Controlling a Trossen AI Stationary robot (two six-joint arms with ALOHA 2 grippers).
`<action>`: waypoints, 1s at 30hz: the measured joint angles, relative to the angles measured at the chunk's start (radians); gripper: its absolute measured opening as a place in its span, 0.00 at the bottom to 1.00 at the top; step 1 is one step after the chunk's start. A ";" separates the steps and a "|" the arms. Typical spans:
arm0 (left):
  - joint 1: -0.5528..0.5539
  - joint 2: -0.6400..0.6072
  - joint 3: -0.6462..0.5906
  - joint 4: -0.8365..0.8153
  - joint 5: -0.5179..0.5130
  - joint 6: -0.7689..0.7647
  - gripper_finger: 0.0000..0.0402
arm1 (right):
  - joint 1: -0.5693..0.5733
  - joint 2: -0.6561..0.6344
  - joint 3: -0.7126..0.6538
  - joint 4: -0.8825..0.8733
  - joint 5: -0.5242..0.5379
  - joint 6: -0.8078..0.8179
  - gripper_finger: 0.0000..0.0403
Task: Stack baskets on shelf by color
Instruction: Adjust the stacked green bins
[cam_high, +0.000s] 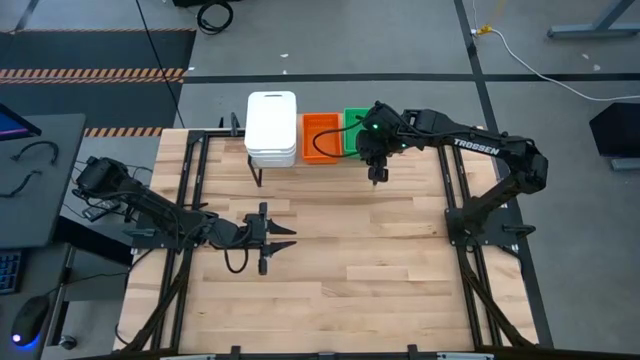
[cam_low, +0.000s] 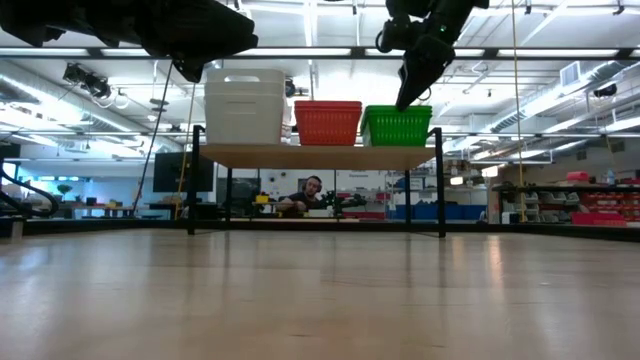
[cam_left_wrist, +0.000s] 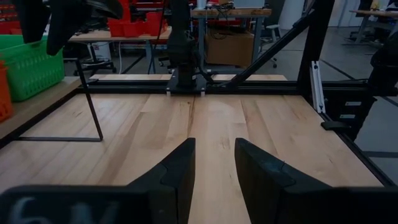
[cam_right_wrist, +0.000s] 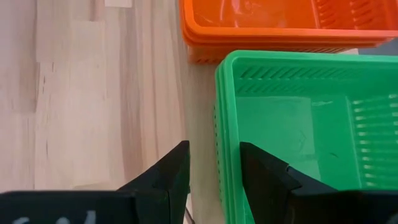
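Three stacks stand side by side on the shelf (cam_low: 315, 155) at the table's far edge: white baskets (cam_high: 271, 128), orange baskets (cam_high: 321, 137) and green baskets (cam_low: 397, 125). My right gripper (cam_right_wrist: 214, 180) is open and points down just above the near rim of the green stack (cam_right_wrist: 298, 124). That rim shows in the gap between the fingers, and I see no touch. In the low view its tip (cam_low: 410, 90) hangs right over the green stack's top. My left gripper (cam_high: 275, 238) is open and high over the table's left middle, holding nothing.
The right arm (cam_high: 470, 145) reaches over the shelf's right end and hides part of the green stack from above. The shelf's thin black legs (cam_left_wrist: 90, 106) stand on the table. Bare wooden tabletop (cam_high: 370, 260) spreads between the shelf and the near edge. A person (cam_low: 312, 190) sits far behind the table.
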 joint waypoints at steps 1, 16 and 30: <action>0.000 0.000 0.000 0.000 0.000 0.000 0.30 | 0.000 0.000 0.000 0.000 -0.005 0.000 0.35; 0.000 0.000 0.000 0.000 0.000 0.000 0.30 | 0.003 0.000 0.000 -0.057 -0.076 0.019 0.35; 0.000 0.000 0.000 0.000 0.000 0.000 0.30 | 0.007 0.000 0.000 -0.013 -0.070 0.022 0.35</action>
